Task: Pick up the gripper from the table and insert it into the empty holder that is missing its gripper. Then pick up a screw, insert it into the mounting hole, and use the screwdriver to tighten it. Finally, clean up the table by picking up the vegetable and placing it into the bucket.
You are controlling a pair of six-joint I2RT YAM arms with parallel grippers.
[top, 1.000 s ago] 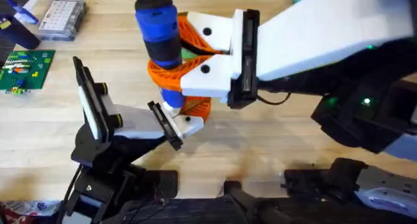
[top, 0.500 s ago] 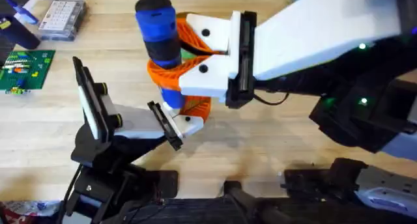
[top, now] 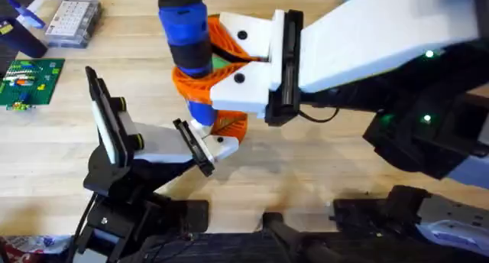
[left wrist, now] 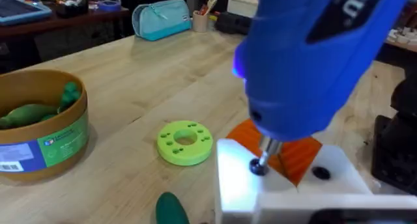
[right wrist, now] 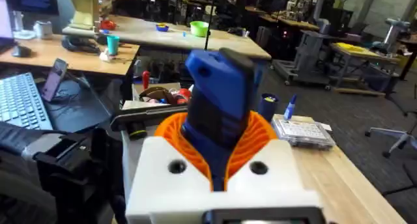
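Screwdriver (top: 186,41), a thick bright-blue cylinder, stands upright in the right gripper's (top: 200,83) closed orange fingers, bit on the screw (left wrist: 258,166) in the small white gripper block (top: 222,146); position barely changed, so tightening seems underway.

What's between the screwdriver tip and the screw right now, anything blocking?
Nothing visible. The screwdriver, clamped in the right gripper, has its tip on the screw in the white block.

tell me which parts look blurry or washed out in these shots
Left wrist view: the thick bright-blue cylindrical screwdriver looms soft and close, and the white block under its tip glares on one side. Overhead view: the white right arm is large and blurred.
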